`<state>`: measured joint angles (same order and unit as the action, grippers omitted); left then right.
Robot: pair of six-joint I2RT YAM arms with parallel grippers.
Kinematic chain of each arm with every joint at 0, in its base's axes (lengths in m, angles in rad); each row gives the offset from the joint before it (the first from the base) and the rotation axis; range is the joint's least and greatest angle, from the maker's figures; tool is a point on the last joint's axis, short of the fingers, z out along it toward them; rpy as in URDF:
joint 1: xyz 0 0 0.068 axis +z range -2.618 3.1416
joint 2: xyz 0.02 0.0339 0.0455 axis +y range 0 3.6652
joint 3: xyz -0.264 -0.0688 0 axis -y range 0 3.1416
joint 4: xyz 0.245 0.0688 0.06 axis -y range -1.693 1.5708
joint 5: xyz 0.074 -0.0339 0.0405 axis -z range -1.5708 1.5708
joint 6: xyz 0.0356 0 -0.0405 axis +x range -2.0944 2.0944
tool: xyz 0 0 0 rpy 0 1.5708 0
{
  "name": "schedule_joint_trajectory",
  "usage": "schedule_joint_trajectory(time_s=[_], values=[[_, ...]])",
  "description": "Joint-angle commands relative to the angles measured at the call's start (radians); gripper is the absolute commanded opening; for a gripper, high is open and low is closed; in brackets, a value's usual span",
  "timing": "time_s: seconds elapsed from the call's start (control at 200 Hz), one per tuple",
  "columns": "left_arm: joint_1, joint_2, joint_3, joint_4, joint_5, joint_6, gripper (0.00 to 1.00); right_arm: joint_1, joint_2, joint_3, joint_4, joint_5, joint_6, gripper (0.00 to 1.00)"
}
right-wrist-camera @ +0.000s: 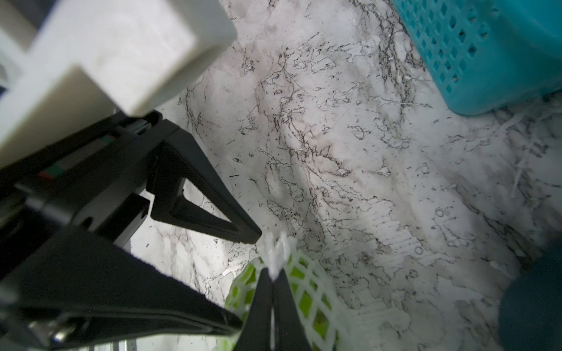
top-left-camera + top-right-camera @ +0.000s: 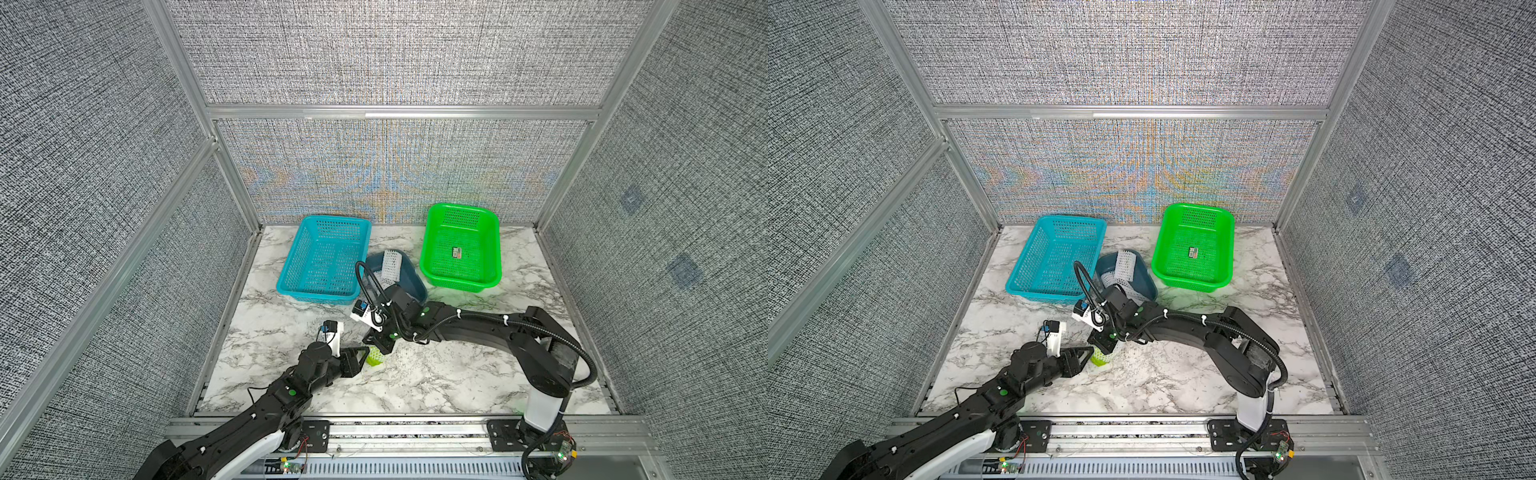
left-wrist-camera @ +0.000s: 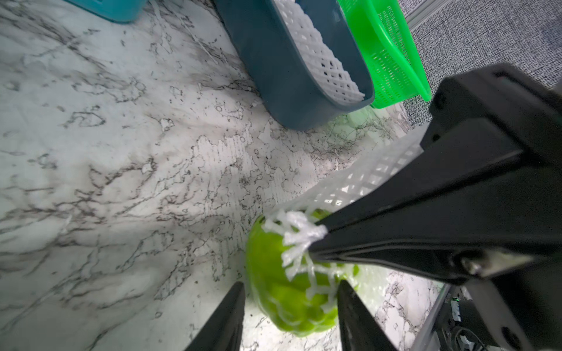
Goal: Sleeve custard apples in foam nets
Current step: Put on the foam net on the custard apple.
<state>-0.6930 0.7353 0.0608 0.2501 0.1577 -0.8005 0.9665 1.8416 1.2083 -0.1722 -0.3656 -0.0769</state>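
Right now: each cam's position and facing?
Top views: overhead, behind the robot, looking down on the marble table; left arm and right arm show.
Left wrist: on the left arm, facing along the left gripper straddling the custard apple; right gripper shows too.
Right wrist: on the right arm, facing along the right gripper, shut on the foam net.
Wrist views share custard apple and foam net.

In the right wrist view, the picture's edge cuts off the custard apple (image 1: 247, 284) and the foam net (image 1: 326, 290). In the left wrist view the fruit is blurred; you cannot tell whether the fingers of the left gripper (image 3: 290, 285) touch it. Your right arm hides the near end of the dark blue bin (image 2: 409, 269). The label (image 2: 457, 252) in the green basket (image 2: 429, 249) is too small to read.
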Motion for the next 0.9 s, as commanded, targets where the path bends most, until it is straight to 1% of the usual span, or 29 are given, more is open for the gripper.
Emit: schedule_joint_trajectory(time_s=[0.0,0.04,0.07,0.215,0.26,0.46,0.64,0.68,0.73,0.805,0.895], values=[[0.003,0.004,-0.001,0.015,-0.007,0.005,0.39,0.009,0.013,-0.016,-0.199,0.016,0.002,0.00],[0.003,0.004,-0.001,0.015,-0.004,0.007,0.33,0.010,0.013,-0.015,-0.201,0.015,0.003,0.00],[0.002,0.005,0.000,0.015,-0.002,0.009,0.28,0.011,0.014,-0.015,-0.201,0.014,0.002,0.00],[0.003,-0.002,-0.003,0.002,-0.013,0.009,0.08,0.015,0.009,-0.015,-0.201,0.016,0.006,0.00],[0.004,-0.002,-0.004,-0.004,-0.019,0.008,0.00,0.016,0.007,-0.019,-0.201,0.017,0.008,0.00],[0.006,0.020,-0.004,-0.028,-0.041,0.002,0.00,0.016,-0.005,-0.019,-0.196,0.018,0.017,0.00],[0.007,0.059,-0.009,-0.037,-0.033,-0.003,0.00,0.004,-0.044,0.015,-0.191,-0.032,0.033,0.00],[0.007,0.062,-0.010,-0.041,-0.035,-0.005,0.00,-0.001,-0.048,0.019,-0.193,-0.039,0.035,0.05],[0.007,0.062,-0.013,-0.044,-0.039,-0.004,0.00,-0.009,-0.047,0.025,-0.196,-0.042,0.038,0.13],[0.007,0.060,-0.016,-0.041,-0.043,-0.006,0.00,-0.019,-0.049,0.029,-0.195,-0.049,0.044,0.21],[0.007,0.060,-0.012,-0.038,-0.039,-0.002,0.00,-0.027,-0.057,0.030,-0.190,-0.064,0.044,0.23]])
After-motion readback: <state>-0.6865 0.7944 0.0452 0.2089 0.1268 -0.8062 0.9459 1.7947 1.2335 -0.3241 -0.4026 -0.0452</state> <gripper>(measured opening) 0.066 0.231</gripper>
